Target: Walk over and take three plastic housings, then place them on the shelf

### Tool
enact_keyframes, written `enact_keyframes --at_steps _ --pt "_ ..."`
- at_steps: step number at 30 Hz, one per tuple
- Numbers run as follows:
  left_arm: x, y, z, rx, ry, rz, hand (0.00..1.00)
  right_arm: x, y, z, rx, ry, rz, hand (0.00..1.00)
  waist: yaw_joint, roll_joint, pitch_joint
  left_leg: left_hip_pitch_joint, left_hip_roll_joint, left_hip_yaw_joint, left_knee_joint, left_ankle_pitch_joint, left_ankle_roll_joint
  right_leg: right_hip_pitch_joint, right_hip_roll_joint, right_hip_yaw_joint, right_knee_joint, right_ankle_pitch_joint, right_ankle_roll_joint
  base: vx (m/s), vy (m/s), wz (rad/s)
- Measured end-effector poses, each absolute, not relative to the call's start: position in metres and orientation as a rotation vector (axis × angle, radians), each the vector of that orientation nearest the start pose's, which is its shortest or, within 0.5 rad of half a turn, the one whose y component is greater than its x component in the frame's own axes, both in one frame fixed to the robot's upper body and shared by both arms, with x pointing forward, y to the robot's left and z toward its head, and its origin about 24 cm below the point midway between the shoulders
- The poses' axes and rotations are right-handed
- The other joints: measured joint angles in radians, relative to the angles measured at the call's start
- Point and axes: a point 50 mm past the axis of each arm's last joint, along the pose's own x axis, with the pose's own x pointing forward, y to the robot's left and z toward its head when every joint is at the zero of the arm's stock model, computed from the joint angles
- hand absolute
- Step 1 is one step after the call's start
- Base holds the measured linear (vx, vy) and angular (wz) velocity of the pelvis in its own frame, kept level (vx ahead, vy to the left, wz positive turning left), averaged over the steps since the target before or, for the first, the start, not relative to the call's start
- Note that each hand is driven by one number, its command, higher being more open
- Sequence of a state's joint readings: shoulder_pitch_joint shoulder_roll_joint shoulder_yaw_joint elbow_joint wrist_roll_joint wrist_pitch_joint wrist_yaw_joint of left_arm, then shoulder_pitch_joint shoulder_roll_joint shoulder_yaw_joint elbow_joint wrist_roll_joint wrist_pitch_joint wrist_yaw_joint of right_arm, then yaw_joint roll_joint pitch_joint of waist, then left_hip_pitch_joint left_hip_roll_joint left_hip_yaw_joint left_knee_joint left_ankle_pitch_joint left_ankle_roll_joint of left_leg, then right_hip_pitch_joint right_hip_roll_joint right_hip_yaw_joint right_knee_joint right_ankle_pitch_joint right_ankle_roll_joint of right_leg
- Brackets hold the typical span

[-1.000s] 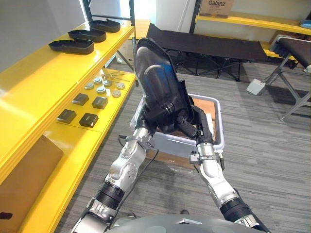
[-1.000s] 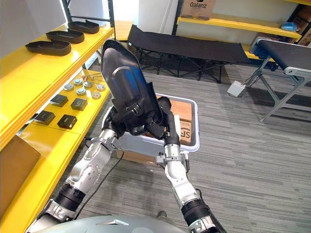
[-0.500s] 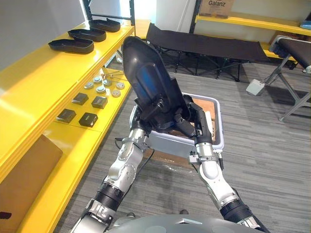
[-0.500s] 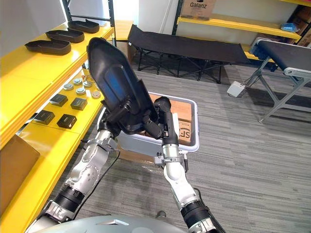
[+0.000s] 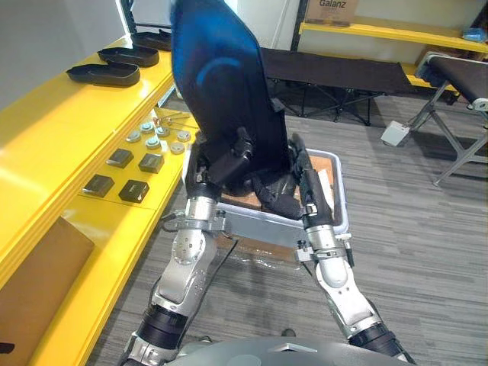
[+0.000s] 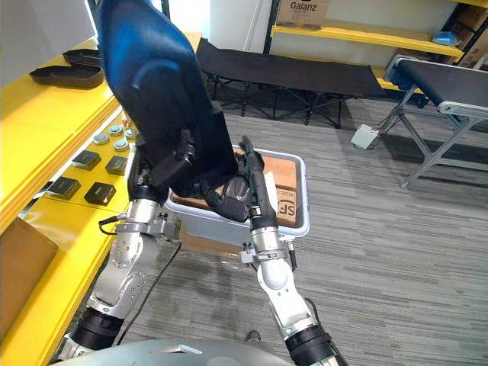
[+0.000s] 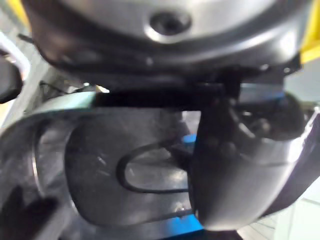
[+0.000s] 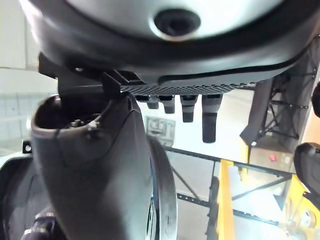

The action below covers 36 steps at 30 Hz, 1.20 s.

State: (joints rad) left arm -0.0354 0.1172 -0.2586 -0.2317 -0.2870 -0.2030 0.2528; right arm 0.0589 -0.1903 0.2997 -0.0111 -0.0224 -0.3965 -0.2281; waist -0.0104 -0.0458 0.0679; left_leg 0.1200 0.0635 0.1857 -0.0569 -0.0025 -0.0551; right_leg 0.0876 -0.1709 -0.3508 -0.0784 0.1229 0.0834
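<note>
Left robot hand (image 5: 221, 164) was clamped on the lower end of a large black plastic housing (image 5: 217, 76), which was held upright above a grey bin (image 5: 255, 226).

The housing's lower end was pinched between the left thumb and curled fingers, and its glossy face was turned towards the head camera. The right robot hand (image 5: 307, 183) was laid against the housing's right edge, just beside the left hand, with its fingers kept straight and opening. Brown cardboard (image 6: 284, 174) was seen inside the bin, which was placed near the yellow shelf (image 5: 46, 130). A row of other housings (image 5: 103, 74) was laid on the shelf's upper level, well apart from the raised one. Small black blocks (image 5: 118, 158) and round metal discs (image 5: 156, 139) were set out on the level below.
</note>
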Motion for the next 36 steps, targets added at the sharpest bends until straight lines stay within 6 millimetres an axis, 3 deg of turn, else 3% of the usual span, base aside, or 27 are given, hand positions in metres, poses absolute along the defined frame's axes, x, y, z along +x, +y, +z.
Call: enact_keyframes --at_steps 7,10,16,28,33,36 --pt "0.228 0.164 0.131 -0.191 -0.509 0.158 0.0 0.212 -0.165 0.04 -0.086 -0.155 0.063 1.0 -0.018 0.018 0.01 0.014 0.0 0.015 -0.013 -0.001 0.0 -0.001 0.002 0.015 0.0 -0.001 0.0 0.0 0.004 -0.06" --pt "0.224 0.167 0.132 -0.147 -0.519 0.155 0.0 0.212 -0.169 0.04 -0.038 -0.148 0.078 1.0 -0.017 0.024 0.013 0.013 0.001 0.024 -0.016 -0.001 -0.001 -0.01 0.002 0.025 0.0 -0.001 0.0 0.0 0.006 -0.1" --pt "0.211 0.167 0.118 -0.116 -0.467 0.102 0.0 0.214 -0.169 0.05 0.09 -0.181 0.075 1.0 -0.019 0.029 0.013 0.012 0.002 0.029 -0.015 0.0 0.002 -0.014 0.002 0.03 0.0 -0.001 0.0 0.0 0.0 -0.02" --pt "0.2 0.177 0.109 -0.217 -0.456 0.261 0.0 0.213 -0.165 0.023 0.251 -0.018 0.034 1.0 -0.007 0.051 0.023 0.009 0.0 -0.007 -0.017 0.002 -0.001 0.004 -0.002 -0.007 0.0 -0.007 0.002 -0.01 -0.005 0.08" --pt "0.186 0.198 0.103 -0.196 -0.429 0.409 0.0 0.214 -0.152 0.017 0.28 0.026 0.055 1.0 0.022 0.056 0.022 -0.031 0.0 -0.095 -0.016 0.018 -0.005 0.016 -0.003 -0.096 0.0 -0.02 0.002 0.0 -0.029 0.51" --pt "0.171 0.212 0.097 -0.178 -0.4 0.498 0.0 0.222 -0.141 0.016 0.266 0.036 0.074 1.0 0.07 0.055 0.021 -0.046 -0.001 -0.15 -0.016 0.032 -0.002 0.034 -0.002 -0.154 0.0 -0.028 0.002 0.01 -0.031 0.56"
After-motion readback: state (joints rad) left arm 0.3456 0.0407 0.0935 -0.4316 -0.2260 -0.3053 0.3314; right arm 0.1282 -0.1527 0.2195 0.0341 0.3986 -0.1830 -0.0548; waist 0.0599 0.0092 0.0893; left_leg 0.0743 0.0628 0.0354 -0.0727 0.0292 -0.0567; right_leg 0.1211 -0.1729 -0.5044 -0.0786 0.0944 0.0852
